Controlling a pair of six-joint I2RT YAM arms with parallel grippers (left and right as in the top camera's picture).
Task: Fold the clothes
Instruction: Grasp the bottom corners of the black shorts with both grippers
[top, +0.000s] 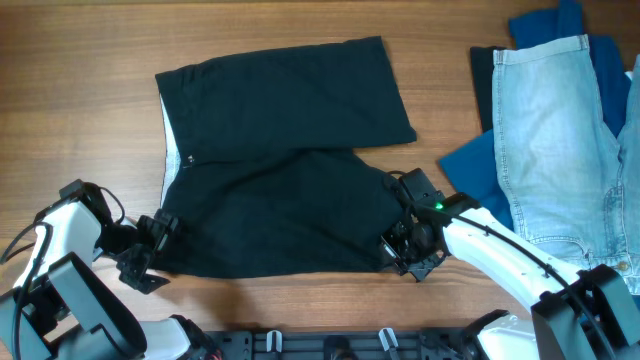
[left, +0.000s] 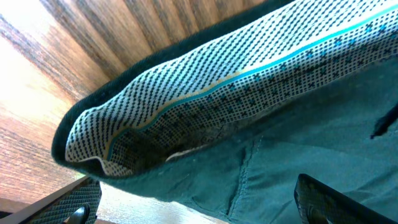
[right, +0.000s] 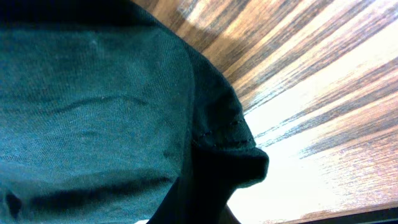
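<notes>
both hands at the near edge of the dark shorts

the left hand (top: 150, 250) sits at the near waistband corner of the dark green-black cotton shorts (top: 280, 150). in the left wrist view its black fingers (left: 329, 199) stand wide apart, with the waistband's white dotted lining (left: 217, 87) and its teal stripe lying across the gap; they are not pressed onto the cloth

the right hand (top: 405, 250) is at the near leg's hem corner. the right wrist view shows dark fabric and the stitched hem (right: 230, 143) bunched close to the lens, and that hand is clamped on the hem

the shorts lie flat in the middle of the brown wooden table (top: 80, 60), long axis running across it: waistband toward the left arm's side, both legs pointing toward the right arm's side. the far leg spreads out smooth and angles slightly away; the near leg lies between the two hands, its hem rumpled

well off on the right arm's side lies a pair of light blue denim shorts (top: 550, 130) on top of a darker blue garment (top: 475, 165)
</notes>
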